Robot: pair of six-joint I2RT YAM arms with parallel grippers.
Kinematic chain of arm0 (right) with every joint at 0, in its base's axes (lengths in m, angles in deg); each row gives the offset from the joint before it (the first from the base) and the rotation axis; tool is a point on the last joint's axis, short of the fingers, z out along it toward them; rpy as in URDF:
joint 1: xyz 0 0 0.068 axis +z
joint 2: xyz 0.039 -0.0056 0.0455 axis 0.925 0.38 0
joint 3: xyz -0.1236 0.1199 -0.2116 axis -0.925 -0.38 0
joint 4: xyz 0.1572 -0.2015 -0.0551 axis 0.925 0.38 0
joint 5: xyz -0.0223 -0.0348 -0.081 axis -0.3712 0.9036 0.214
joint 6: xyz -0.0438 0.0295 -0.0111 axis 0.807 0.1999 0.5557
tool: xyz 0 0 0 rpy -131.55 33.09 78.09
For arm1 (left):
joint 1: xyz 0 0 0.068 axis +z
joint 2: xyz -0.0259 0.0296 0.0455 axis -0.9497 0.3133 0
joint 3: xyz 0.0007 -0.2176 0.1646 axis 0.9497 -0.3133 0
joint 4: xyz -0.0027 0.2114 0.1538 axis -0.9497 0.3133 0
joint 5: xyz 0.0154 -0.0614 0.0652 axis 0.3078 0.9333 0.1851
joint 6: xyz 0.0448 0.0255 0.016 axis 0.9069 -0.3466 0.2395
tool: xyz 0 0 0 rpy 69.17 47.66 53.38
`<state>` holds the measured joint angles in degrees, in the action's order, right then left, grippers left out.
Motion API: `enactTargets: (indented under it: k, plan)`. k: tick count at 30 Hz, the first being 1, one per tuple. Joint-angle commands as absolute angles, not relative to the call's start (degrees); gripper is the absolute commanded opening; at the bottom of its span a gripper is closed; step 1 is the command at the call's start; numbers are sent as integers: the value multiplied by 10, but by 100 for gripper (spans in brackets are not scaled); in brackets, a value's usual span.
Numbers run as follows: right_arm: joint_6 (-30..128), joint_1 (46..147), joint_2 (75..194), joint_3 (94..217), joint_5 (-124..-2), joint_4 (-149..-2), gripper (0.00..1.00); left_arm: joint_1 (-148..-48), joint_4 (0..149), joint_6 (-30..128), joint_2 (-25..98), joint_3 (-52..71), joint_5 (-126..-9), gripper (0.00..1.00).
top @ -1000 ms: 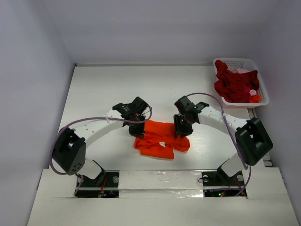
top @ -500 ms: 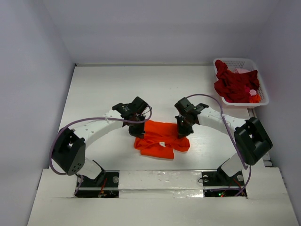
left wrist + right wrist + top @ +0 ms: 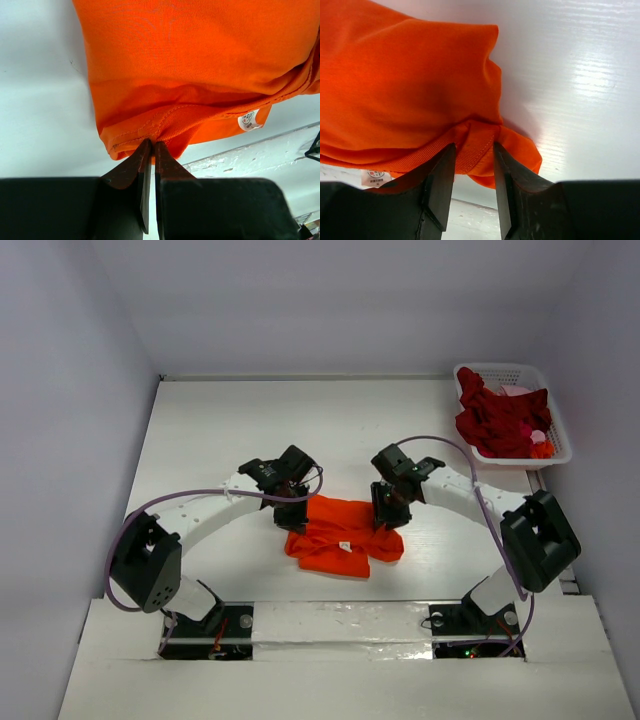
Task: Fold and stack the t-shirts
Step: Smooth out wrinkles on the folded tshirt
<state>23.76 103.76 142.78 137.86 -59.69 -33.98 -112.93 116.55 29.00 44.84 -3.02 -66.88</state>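
Note:
A bright orange t-shirt [image 3: 340,530] lies bunched on the white table [image 3: 220,430] between the two arms. My left gripper [image 3: 293,515] sits at its left edge. In the left wrist view the gripper [image 3: 152,143] is shut on the stitched hem of the t-shirt [image 3: 200,60], and a white label [image 3: 248,120] shows at the right. My right gripper [image 3: 388,515] is at the cloth's right edge. In the right wrist view its jaws [image 3: 474,147] stand apart, with a ribbed fold of the t-shirt [image 3: 405,85] between them.
A white lattice basket [image 3: 562,435] stands at the back right, holding dark red t-shirts [image 3: 495,420] and a bit of pale pink cloth [image 3: 518,392]. White walls enclose the table on three sides. A white ledge [image 3: 340,620] runs along the near edge.
The right gripper closed on the shirt's right edge half a second ago and has opened again, staying at that edge. The left gripper and the shirt have not moved.

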Motion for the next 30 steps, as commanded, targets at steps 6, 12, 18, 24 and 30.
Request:
enactTargets:
  k: [6,12,18,24,30]
  plan:
    - [241,1042,1435,1406,-577,-344,42,-1132,1171,286,420,-30,-665,0]
    - [238,1042,1454,1391,-579,-365,42,-1132,1171,286,418,-29,-667,0]
    - [237,1042,1468,1384,-579,-379,40,-1132,1172,286,418,-29,-668,0]
    - [238,1042,1470,1384,-573,-378,17,-1132,1171,286,418,-28,-667,0]
    - [236,1042,1456,1384,-564,-371,0,-1132,1170,286,419,-28,-667,0]
